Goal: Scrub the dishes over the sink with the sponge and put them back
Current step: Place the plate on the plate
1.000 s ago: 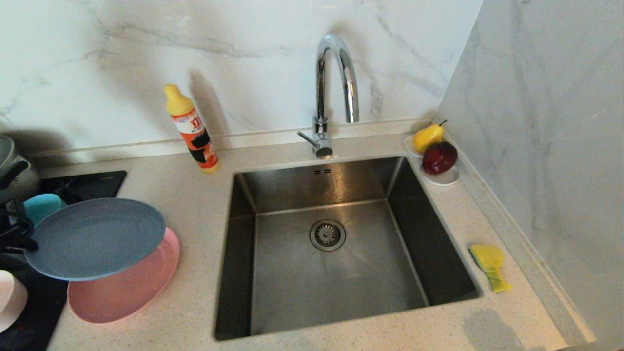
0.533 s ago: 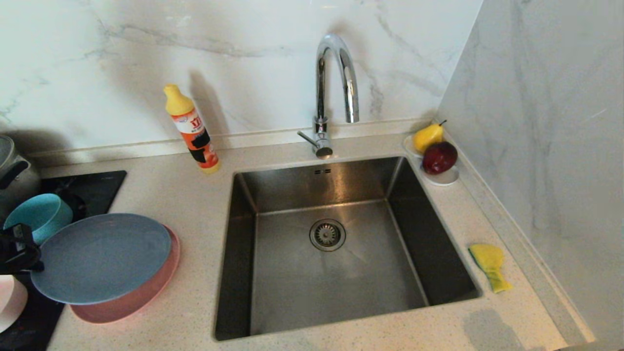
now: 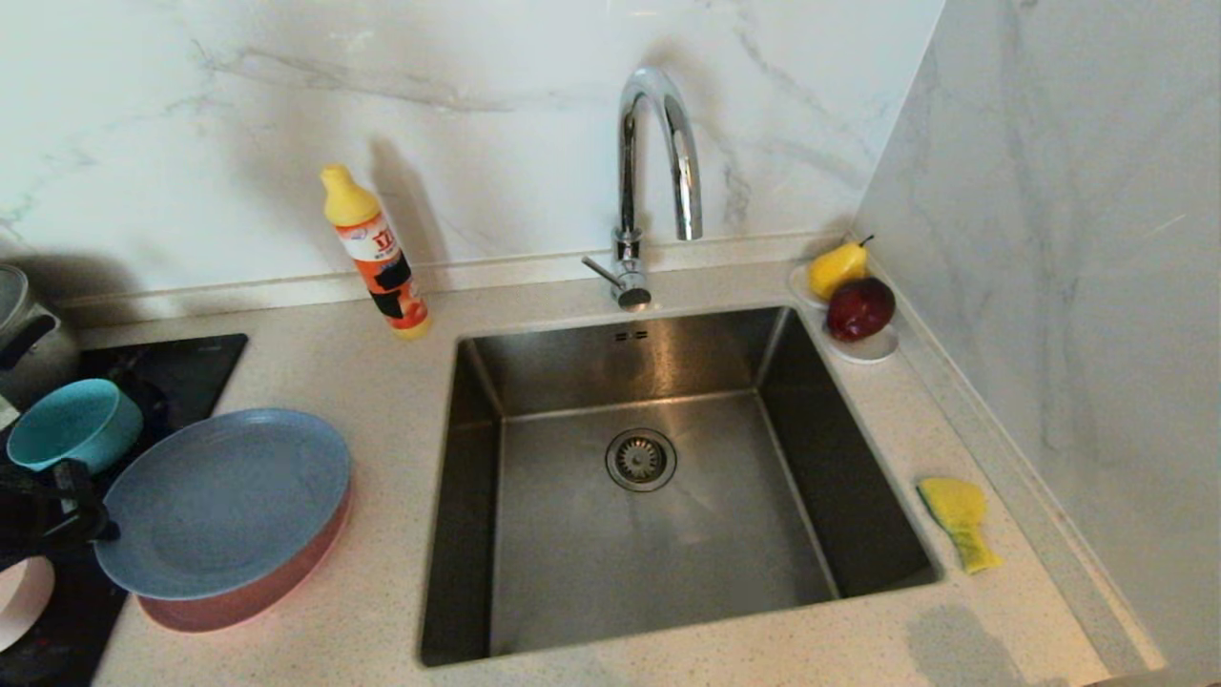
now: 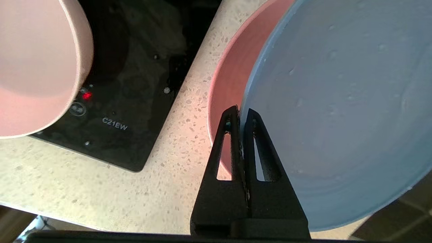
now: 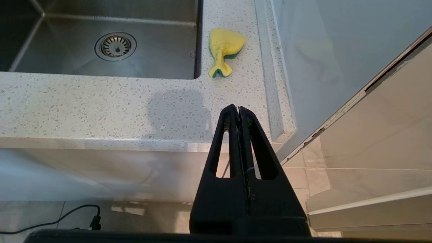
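My left gripper (image 3: 95, 530) is shut on the left rim of the large blue plate (image 3: 224, 501), which lies low over the pink plate (image 3: 238, 596) and covers most of it. In the left wrist view the fingertips (image 4: 239, 109) pinch the blue plate (image 4: 337, 101) at its edge, with the pink plate (image 4: 229, 77) just beneath. A teal bowl (image 3: 72, 434) and a pale pink bowl (image 3: 19, 596) stand beside them on the cooktop. The sponge (image 3: 959, 520) lies on the counter right of the sink (image 3: 534, 363). My right gripper (image 5: 238, 108) hangs shut and empty above the counter's front edge.
A detergent bottle (image 3: 377, 253) stands behind the plates. The faucet (image 3: 658, 153) arches over the sink's back rim. A small dish with a pear and red fruit (image 3: 854, 296) sits in the back right corner. A steel pot (image 3: 24, 324) and black cooktop (image 3: 162, 363) are at far left.
The blue plate has come down and shifted right, from held up above the pink plate to lying low over it. My left gripper went with it, still shut on the rim.
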Motion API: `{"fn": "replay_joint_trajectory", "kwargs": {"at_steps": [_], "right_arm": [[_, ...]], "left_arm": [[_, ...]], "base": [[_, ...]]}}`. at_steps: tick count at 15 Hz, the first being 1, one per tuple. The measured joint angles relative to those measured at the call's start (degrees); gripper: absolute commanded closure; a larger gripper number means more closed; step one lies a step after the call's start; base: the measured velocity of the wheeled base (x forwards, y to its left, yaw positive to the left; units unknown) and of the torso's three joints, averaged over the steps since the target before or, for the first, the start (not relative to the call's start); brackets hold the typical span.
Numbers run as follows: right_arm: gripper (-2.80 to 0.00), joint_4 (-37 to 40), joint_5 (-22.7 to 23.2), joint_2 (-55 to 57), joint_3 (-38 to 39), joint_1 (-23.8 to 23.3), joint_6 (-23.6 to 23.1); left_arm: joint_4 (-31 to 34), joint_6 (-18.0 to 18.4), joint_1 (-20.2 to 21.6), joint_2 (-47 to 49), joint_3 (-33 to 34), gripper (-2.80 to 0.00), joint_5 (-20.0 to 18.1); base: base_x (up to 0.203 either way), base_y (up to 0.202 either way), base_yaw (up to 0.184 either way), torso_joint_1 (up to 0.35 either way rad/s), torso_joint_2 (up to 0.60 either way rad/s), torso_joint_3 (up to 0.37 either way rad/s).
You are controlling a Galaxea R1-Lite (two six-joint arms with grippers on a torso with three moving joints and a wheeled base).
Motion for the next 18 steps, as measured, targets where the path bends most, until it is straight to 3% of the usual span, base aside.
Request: {"fn": "replay_joint_trajectory", "kwargs": {"at_steps": [4, 12, 13, 14, 18], "right_arm": [[0.0, 0.0, 0.0, 0.0, 0.0, 0.0, 0.0], [0.0, 0.0, 0.0, 0.0, 0.0, 0.0, 0.0], [0.0, -0.01, 0.0, 0.0, 0.0, 0.0, 0.0], [0.0, -0.01, -0.02, 0.0, 0.0, 0.0, 0.0], [0.0, 0.0, 0.0, 0.0, 0.0, -0.02, 0.0]], "left_arm": [[-7.02, -0.04, 1.03, 1.99, 3.65, 0.0, -0.12], [-6.48, 0.11, 2.51, 3.59, 4.15, 0.0, -3.91], [-6.42, 0.08, 2.54, 3.67, 4.17, -0.98, -3.91], [-6.37, -0.04, 2.54, 3.85, 4.17, -2.8, -3.86], [-7.1, -0.52, 3.08, 4.31, 3.73, -2.8, -3.86]], "base": [[0.0, 0.0, 0.0, 0.0, 0.0, 0.0], [0.0, 0.0, 0.0, 0.0, 0.0, 0.0], [0.0, 0.0, 0.0, 0.0, 0.0, 0.0], [0.0, 0.0, 0.0, 0.0, 0.0, 0.0], [0.0, 0.0, 0.0, 0.0, 0.0, 0.0]]}}
